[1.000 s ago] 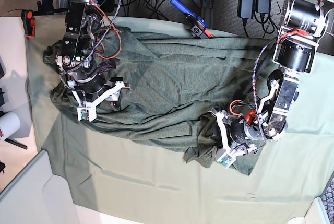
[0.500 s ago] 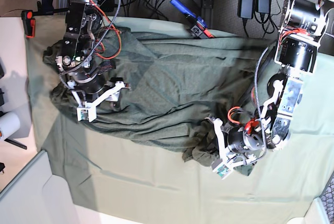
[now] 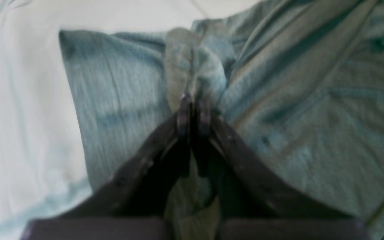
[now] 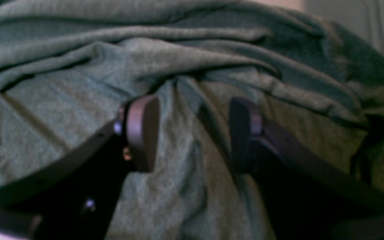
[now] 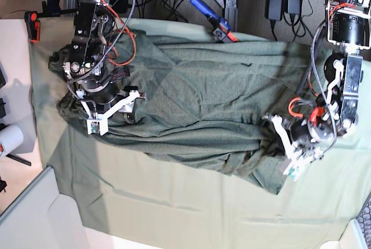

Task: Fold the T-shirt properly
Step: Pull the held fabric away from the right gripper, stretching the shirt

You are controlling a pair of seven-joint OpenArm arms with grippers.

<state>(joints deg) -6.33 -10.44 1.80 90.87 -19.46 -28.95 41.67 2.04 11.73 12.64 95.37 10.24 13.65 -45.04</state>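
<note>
Spreading in progress. The left end effector (image 3: 193,111) is closed on a pinched ridge of the T-shirt (image 5: 203,104), fabric bunching just ahead of its tips. The right end effector (image 4: 192,133) stands open, its fingers (image 4: 142,130) pressing into wrinkled cloth that fills the gap between them, nothing gripped. The T-shirt lies spread and creased on the mint-covered tabletop (image 5: 174,208), between both end effectors. Judged step: pulling the bunched cloth out to spread the T-shirt flat. Next, the left end effector likely must let go of the cloth and move away.
</note>
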